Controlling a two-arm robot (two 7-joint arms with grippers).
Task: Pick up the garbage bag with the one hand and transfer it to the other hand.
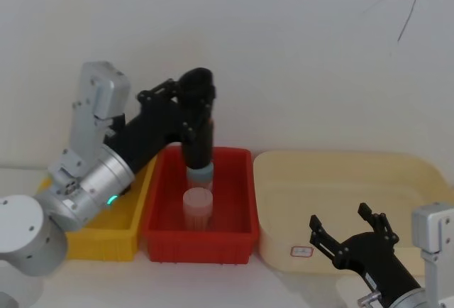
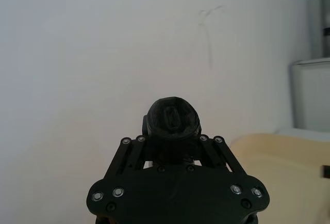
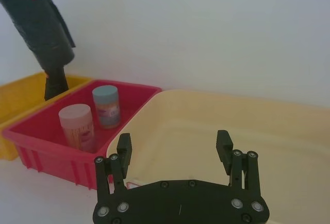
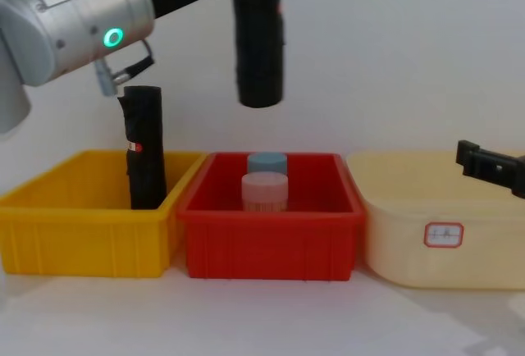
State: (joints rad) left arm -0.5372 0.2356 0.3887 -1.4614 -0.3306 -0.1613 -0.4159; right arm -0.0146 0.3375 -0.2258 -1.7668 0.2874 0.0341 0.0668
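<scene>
Black garbage bag roll (image 4: 260,36) hangs upright over red bin (image 4: 271,241), clamped in left gripper (image 2: 172,136). Right gripper (image 3: 173,141) gapes empty above cream tub (image 4: 410,208). Present the roll's free lower end squarely to it.

White wall (image 1: 284,38), thin dark scratch (image 1: 408,17); white tabletop (image 4: 262,315).

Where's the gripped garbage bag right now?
Chest view, near centre: the garbage bag hangs upright in the left end effector, raised above the red bin and its blue-capped jar.

The silver-grey left arm (image 4: 82,7) carries a glowing green ring (image 4: 111,38); the left gripper (image 1: 187,106) and right gripper (image 3: 173,142) are black, silver-screwed linkages.
</scene>
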